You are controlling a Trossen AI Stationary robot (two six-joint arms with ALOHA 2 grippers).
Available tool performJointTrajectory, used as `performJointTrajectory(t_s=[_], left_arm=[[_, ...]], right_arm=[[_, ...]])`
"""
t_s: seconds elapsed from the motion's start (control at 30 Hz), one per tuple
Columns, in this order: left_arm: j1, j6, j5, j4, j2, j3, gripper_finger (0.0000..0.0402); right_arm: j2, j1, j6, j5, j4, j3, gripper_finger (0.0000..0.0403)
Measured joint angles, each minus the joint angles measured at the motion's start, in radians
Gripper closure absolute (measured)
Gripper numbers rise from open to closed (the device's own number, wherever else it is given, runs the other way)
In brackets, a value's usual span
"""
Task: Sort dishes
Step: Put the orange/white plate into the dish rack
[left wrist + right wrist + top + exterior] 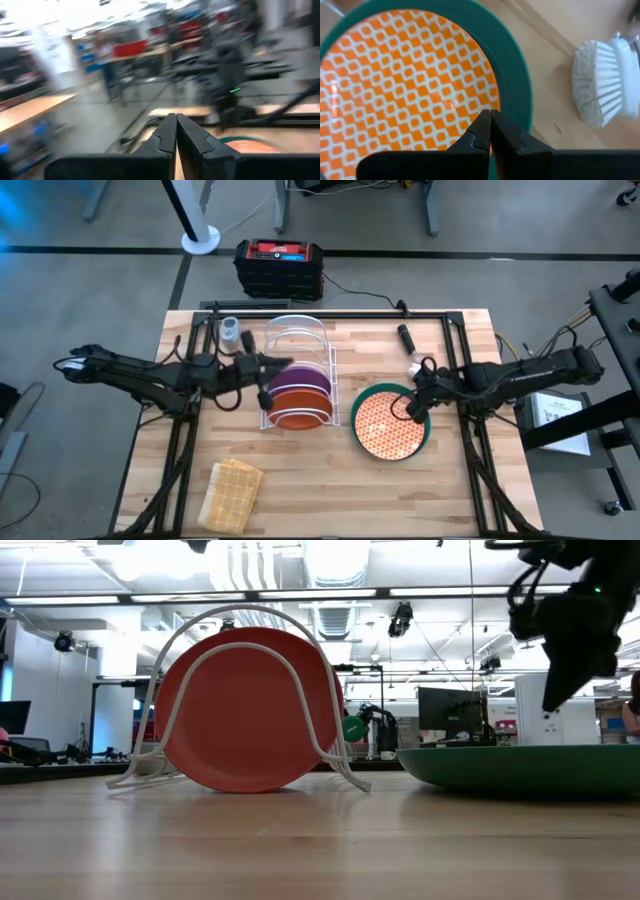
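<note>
Dishes are split two ways: the plain orange plate (300,416) and purple plate (300,381) stand on edge in the wire rack (296,338) at table centre, which keeps them upright. The patterned plate (388,427) lies nested in the teal plate (424,432), toward the right edge. The right gripper (411,409), fingers pressed together and empty, hovers over that stack. The left gripper (262,387), likewise closed and empty, sits at the rack.

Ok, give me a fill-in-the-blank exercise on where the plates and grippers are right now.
1. The orange-patterned plate lies on top of the larger ____ plate.
2. The plain orange plate stands on edge in the white wire ____.
3. The right gripper hangs over the patterned plate with its fingers ____.
4. The left gripper, also shut, is beside the rack and holds ____.

Missing words: teal-green; rack; shut; nothing
</note>
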State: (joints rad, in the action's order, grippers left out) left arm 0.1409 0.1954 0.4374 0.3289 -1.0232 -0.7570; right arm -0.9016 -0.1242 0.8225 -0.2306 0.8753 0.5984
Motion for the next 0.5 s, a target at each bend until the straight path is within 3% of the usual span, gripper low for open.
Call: performJointTrajectory(t_s=[0.17,0.37,0.5], left_arm=[[0.014,-0.034,-0.029,0.019,-0.109,-0.07,0.0401],[0.051,-0.025,-0.024,-0.217,-0.339,-0.334,0.0401],[0.093,0.013,0.092,-0.328,-0.483,-0.503,0.0401]], right_arm=[[0.051,0.0,0.014,-0.002,-0.111,-0.078,0.0403],[0.089,-0.002,0.01,-0.004,-0.176,-0.133,0.0403],[0.103,-0.002,-0.022,-0.007,-0.182,-0.143,0.0403]])
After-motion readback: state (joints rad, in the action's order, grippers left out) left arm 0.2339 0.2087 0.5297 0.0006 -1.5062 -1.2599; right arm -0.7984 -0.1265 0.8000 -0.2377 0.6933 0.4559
